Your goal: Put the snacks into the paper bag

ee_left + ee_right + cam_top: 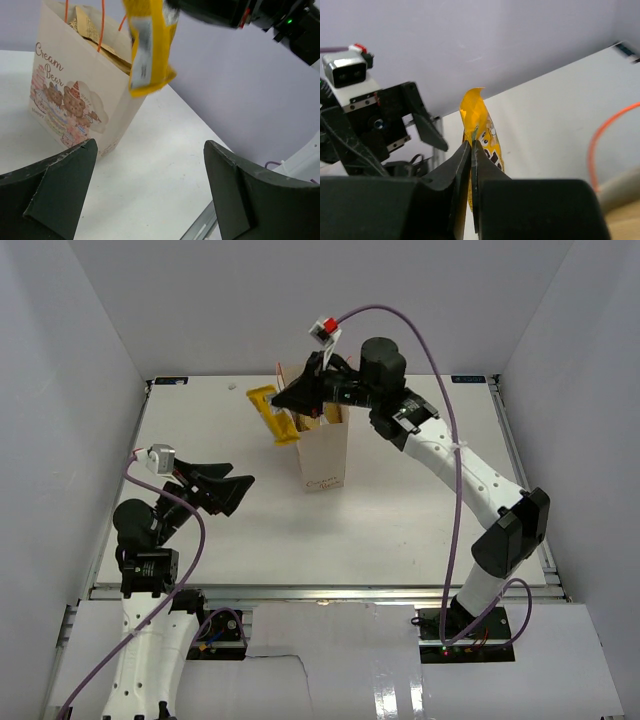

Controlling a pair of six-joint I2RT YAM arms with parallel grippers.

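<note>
Left gripper point(232, 484), lower left: jaws standing wide apart, gripping nothing. Tall cream paper bag point(325, 455) standing upright at centre, crinkled brown-gold pouch point(85, 27) sitting inside. Right gripper point(287, 400), upper centre, clamping yellow wrapper point(265, 400) left of bag mouth.

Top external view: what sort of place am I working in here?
Probably a lab robot test cell, not a home or shop: plain white panels box in a white table, and a purple cable loops loose over the right arm.
</note>
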